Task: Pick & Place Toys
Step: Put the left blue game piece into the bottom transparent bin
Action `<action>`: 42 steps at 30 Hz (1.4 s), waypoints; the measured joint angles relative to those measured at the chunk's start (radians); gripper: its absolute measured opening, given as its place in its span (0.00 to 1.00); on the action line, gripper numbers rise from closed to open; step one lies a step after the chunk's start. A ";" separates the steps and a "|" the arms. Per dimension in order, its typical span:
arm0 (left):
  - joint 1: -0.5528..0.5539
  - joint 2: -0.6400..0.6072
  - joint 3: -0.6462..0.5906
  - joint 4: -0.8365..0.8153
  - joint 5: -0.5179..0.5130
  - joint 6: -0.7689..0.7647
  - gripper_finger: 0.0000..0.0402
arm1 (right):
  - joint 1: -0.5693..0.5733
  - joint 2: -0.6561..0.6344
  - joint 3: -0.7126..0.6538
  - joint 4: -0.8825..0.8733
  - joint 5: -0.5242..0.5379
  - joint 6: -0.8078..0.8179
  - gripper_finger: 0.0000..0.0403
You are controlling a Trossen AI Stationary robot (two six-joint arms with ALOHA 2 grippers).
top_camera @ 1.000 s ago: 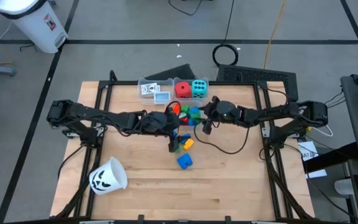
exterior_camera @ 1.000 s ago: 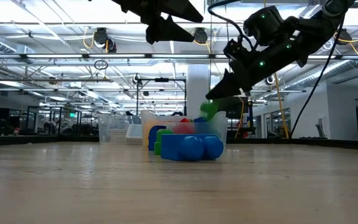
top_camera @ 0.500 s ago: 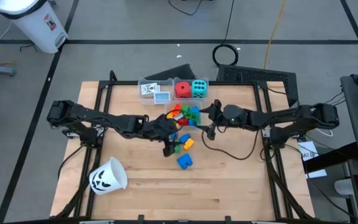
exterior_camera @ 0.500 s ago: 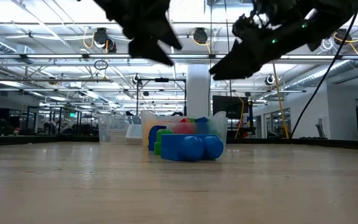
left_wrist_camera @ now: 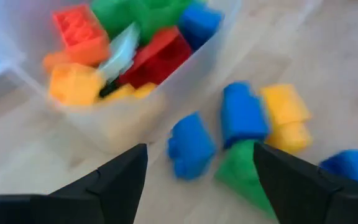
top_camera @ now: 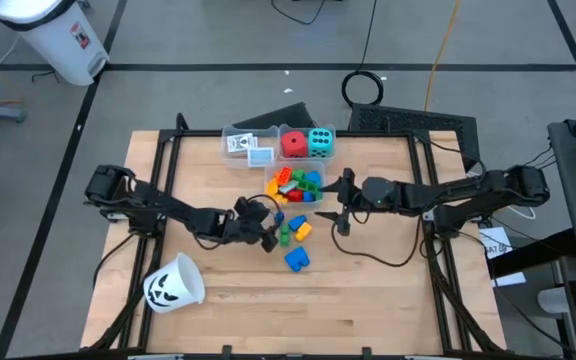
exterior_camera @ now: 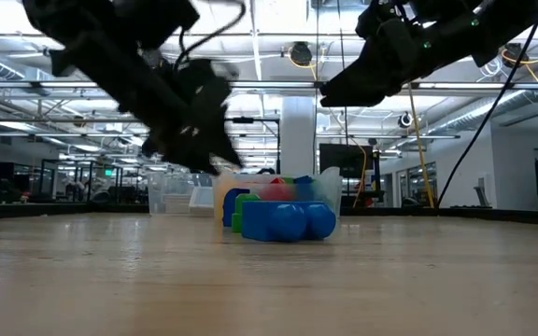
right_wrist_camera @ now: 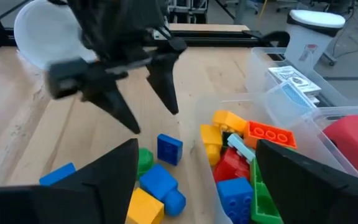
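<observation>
Two dark, spread fingers [left_wrist_camera: 120, 180] frame a small blue plastic block [left_wrist_camera: 190, 145] on the wooden worktop [left_wrist_camera: 347, 68], beside a clear plastic bin [left_wrist_camera: 166, 93] holding mixed coloured blocks [left_wrist_camera: 160, 53].

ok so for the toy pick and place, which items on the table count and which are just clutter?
Job:
- loose blocks on the wood
- blocks in the clear bin
- red die
- cyan die
- picture cards

Lying about:
- white pumpkin-face cup, on its side
- white trash can on the floor
- coiled cable
</observation>
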 joint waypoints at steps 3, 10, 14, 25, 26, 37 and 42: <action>0.013 0.058 -0.004 0.042 0.010 -0.001 0.74 | 0.000 0.000 0.000 -0.003 0.000 0.002 0.71; 0.037 0.166 0.006 0.161 -0.013 0.004 0.74 | 0.000 0.000 0.000 -0.002 -0.001 0.003 0.71; 0.047 0.193 0.008 0.210 -0.015 0.005 0.74 | 0.000 0.000 0.000 -0.005 -0.002 0.003 0.70; 0.048 0.201 0.009 0.204 -0.012 0.021 0.42 | 0.000 0.000 0.000 -0.007 -0.001 0.003 0.70; 0.048 0.201 0.009 0.203 -0.012 0.021 0.37 | 0.000 0.000 0.000 -0.008 -0.001 0.003 0.70; 0.031 0.099 0.009 0.201 0.102 0.060 0.20 | 0.000 0.000 0.000 -0.015 0.000 0.003 0.70; 0.025 -0.043 0.009 0.203 0.052 0.159 0.20 | 0.000 0.000 0.000 -0.015 -0.001 0.001 0.70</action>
